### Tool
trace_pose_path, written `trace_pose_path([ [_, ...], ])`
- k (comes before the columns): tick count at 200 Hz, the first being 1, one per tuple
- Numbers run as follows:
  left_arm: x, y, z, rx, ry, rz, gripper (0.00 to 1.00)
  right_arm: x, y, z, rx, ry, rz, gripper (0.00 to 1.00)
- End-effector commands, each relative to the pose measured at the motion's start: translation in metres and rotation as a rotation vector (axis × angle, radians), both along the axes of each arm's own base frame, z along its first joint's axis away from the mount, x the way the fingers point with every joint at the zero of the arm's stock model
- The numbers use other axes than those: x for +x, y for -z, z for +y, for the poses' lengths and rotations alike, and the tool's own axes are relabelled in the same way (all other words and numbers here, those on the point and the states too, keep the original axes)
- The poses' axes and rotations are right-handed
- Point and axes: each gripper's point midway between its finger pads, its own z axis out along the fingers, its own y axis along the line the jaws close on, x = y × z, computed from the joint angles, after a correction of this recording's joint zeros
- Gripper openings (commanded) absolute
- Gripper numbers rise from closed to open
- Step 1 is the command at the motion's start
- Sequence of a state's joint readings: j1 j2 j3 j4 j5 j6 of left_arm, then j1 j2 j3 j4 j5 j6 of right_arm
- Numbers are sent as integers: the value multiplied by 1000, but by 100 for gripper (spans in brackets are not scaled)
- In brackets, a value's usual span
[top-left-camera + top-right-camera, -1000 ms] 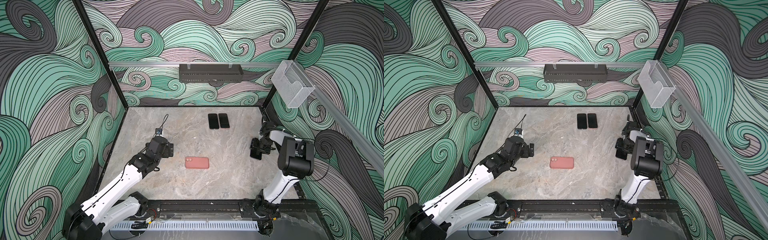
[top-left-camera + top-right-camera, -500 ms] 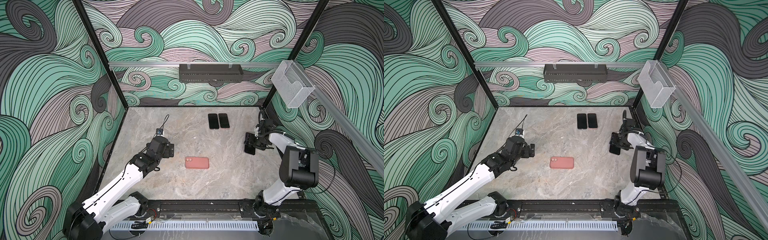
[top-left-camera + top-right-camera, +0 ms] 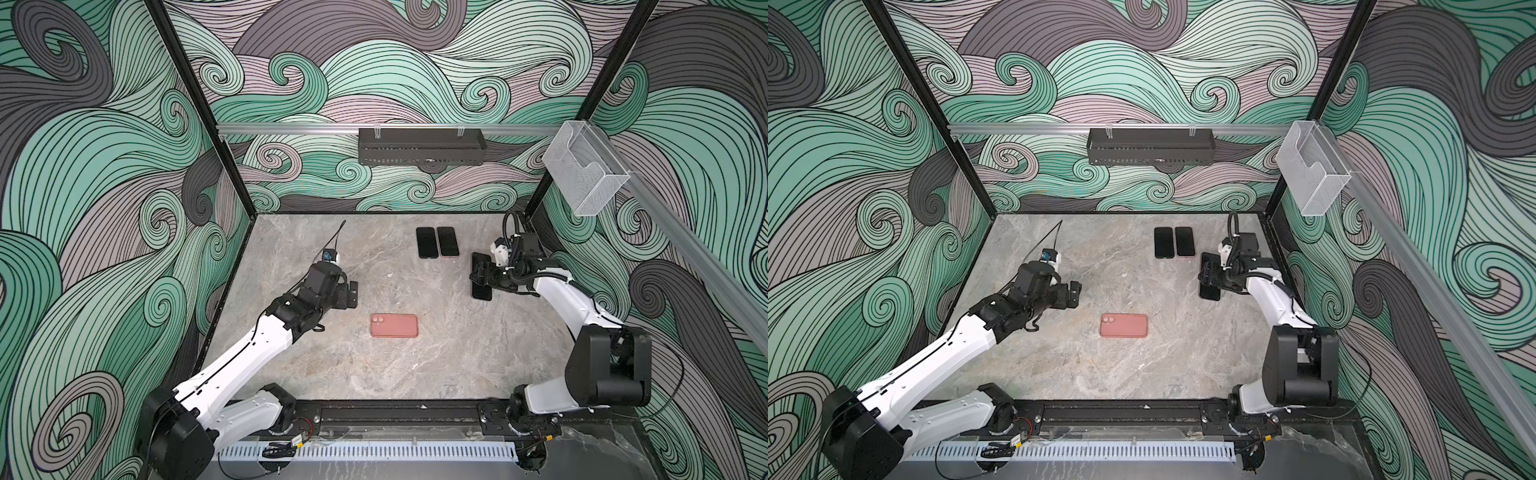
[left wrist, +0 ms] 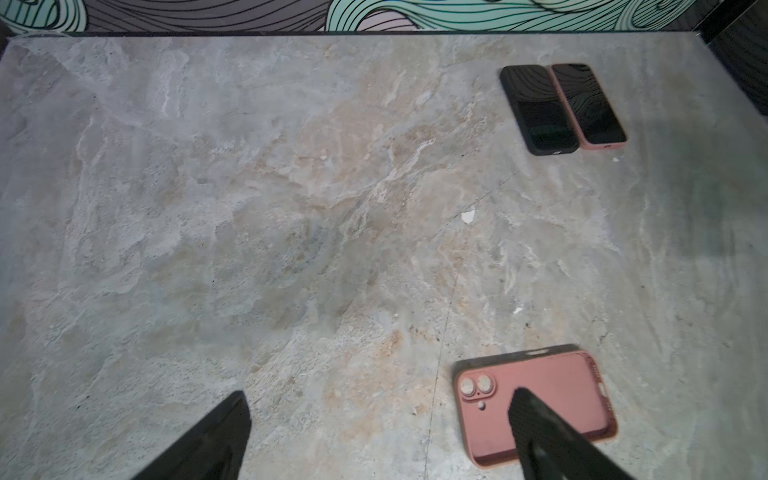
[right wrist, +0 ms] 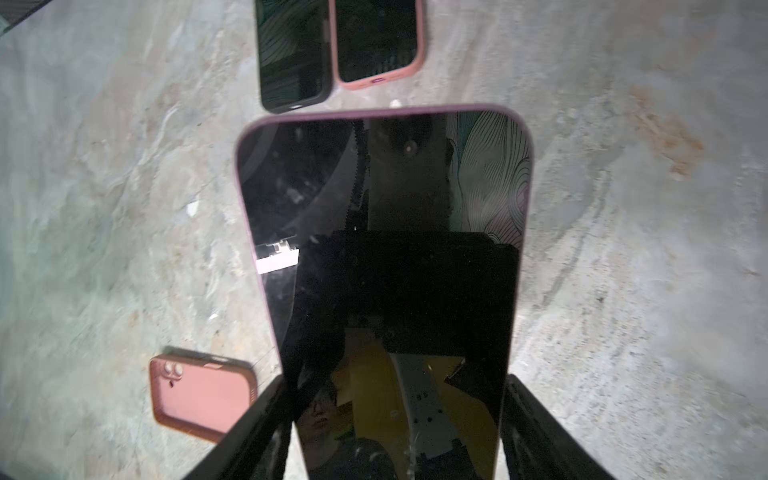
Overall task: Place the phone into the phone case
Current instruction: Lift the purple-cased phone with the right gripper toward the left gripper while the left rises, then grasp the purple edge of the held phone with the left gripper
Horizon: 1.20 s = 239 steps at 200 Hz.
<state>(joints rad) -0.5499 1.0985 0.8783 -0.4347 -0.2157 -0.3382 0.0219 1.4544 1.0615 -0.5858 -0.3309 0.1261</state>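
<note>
Salmon-pink and lying open side up, the phone case [image 3: 394, 325] is sitting near the middle of the grey stone-look worktop [image 3: 415, 374] in both top views, its camera cut-outs pointing toward 9 o'clock. At about 2 o'clock from it, the right tool [image 3: 482, 276] is gripping the phone [image 3: 482, 292] across its width, pressing on each long edge, so its jaws are standing partly apart with the phone filling the gap. In the right wrist view the dark screen is facing up, rimmed in a pinkish edge, and the phone appears to be riding above the worktop rather than resting on it. The left tool [image 3: 351, 293] is hovering at about 10 o'clock from the phone case, jaws spread wide and holding nothing; in the left wrist view one finger [image 4: 540, 428] is overlapping the phone case. A black-cased phone [image 3: 427, 242] and a pink-cased phone [image 3: 447, 241] are lying side by side, touching, at about 1 o'clock from the phone case, near the back wall.
</note>
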Motion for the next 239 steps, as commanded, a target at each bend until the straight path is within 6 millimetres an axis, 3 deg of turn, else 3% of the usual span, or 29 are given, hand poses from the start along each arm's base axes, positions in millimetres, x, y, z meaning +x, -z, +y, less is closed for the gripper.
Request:
trace_pose_path([
  [1, 4, -18, -17, -48, 85, 14, 99, -6, -23, 33, 55, -125, -81, 50],
  [61, -1, -54, -60, -269, 297, 102, 99, -29, -62, 93, 57, -338, -250, 50],
  [120, -22, -87, -95, -413, 532, 134, 99, -48, -85, 130, 20, -487, -383, 50],
  [201, -29, -92, -126, -541, 706, 196, 98, -70, -99, 161, -48, -632, -480, 50],
  [239, -26, -93, -133, -572, 727, 229, 84, -79, -108, 174, -63, -683, -513, 50],
])
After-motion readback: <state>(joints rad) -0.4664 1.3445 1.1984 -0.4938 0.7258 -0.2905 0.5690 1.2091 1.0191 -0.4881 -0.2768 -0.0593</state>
